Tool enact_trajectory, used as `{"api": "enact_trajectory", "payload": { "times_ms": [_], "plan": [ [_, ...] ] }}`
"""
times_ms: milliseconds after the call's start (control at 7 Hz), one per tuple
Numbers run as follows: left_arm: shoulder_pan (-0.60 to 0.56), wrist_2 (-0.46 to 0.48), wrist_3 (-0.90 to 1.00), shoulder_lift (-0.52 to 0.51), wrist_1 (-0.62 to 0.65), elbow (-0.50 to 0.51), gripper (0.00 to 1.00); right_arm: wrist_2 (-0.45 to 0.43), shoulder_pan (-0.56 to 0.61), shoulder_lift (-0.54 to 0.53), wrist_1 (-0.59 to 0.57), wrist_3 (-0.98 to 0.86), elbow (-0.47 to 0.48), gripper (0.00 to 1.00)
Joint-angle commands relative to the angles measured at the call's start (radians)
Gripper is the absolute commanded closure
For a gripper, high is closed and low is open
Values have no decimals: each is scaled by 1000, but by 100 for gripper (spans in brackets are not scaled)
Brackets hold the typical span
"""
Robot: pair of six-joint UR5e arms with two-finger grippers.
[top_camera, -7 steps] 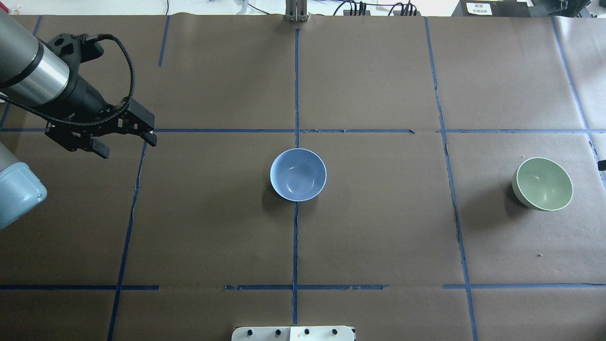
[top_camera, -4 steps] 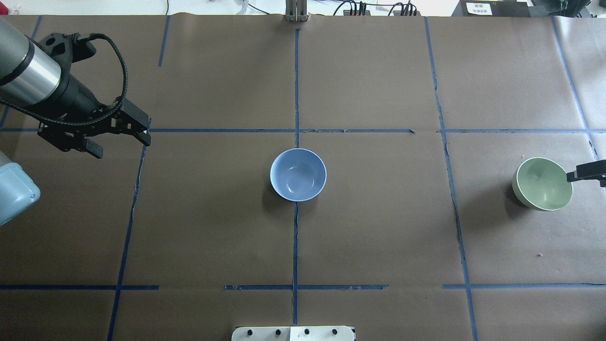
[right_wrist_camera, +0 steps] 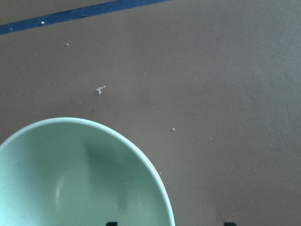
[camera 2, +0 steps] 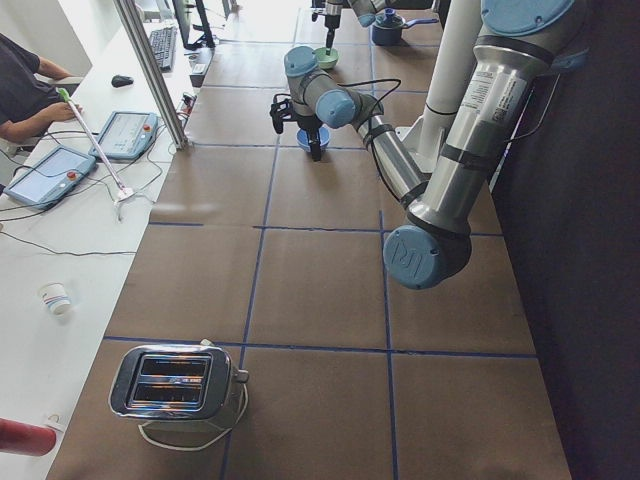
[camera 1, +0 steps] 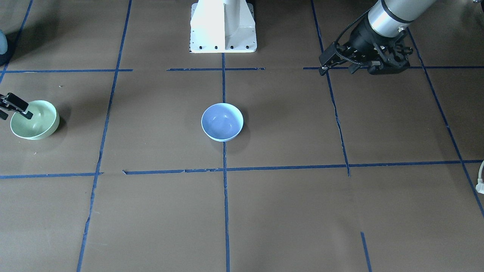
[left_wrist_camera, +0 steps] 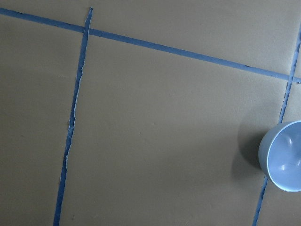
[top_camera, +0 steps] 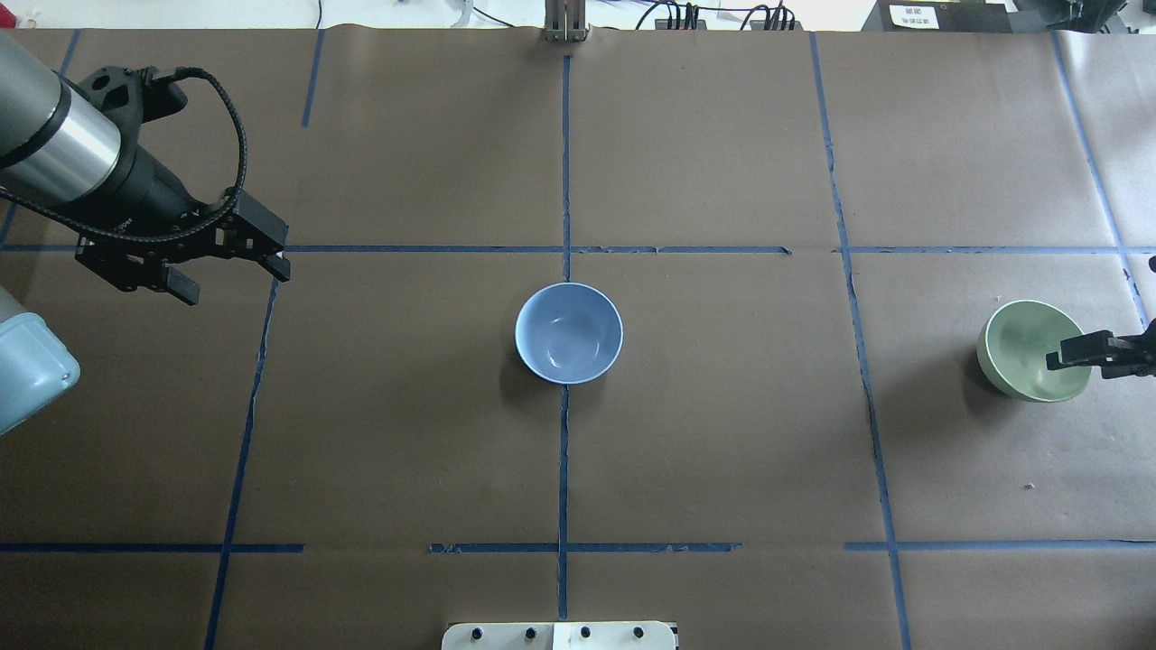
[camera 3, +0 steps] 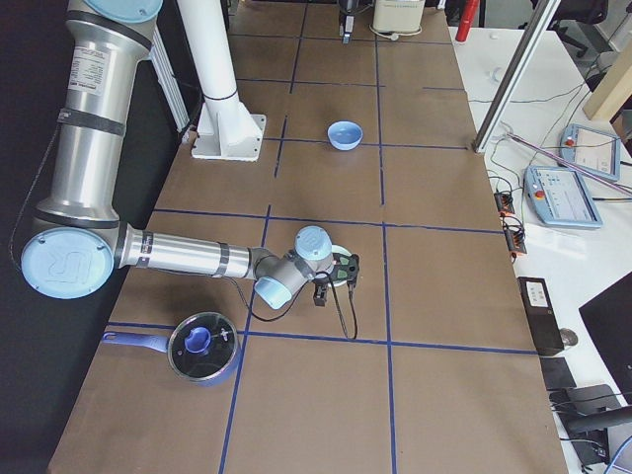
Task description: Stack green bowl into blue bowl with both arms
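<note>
robotics lab. left arm (camera 2: pixel 460 150) and right arm (camera 3: pixel 91 128) on one white pedestal (camera 1: pixel 223 26). tabletop (top_camera: pixel 704 144) papered brown, blue tape grid (top_camera: pixel 562 469) marking cells. side bench holds teach pendants (camera 2: pixel 127 134), keyboard (camera 2: pixel 163 45), loose cables; seated operator (camera 2: pixel 25 85) beside it. aluminium frame post (camera 2: pixel 150 75). household props: toaster (camera 2: pixel 172 383), lidded pot (camera 3: pixel 202 348). dark plugs (top_camera: pixel 722 16) at far edge, perhaps power strip, too small to tell.

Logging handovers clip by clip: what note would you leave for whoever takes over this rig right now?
Left hand: open, empty, above the table, far from both bowls.
Right hand: open, one finger inside the green bowl, one outside its rim; not closed.
Blue bowl: empty, mid-table. Green bowl: near the robot's right edge.
Done: nothing stacked. Left: grip, lift, carry, set green into blue.
</note>
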Motion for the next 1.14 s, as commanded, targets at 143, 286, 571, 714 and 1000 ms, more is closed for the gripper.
{"api": "enact_trajectory", "payload": {
  "times_ms": [143, 286, 571, 714, 1000],
  "plan": [
    [3, 2, -1, -5, -3, 3, 0, 11, 2, 0, 4, -9, 7, 98],
    [5, 1, -1, -5, -8, 6, 0, 17, 13, 0, 12, -4, 14, 100],
    [6, 2, 1, -11, -12, 6, 0, 104, 57, 82, 26, 96, 41, 100],
    [8, 67, 2, -6, -27, -1, 0, 110, 56, 186, 24, 241, 58, 100],
    [9, 154, 200, 45, -23, -15, 0, 115, -11, 381, 15, 486, 70, 100]
  ]
}}
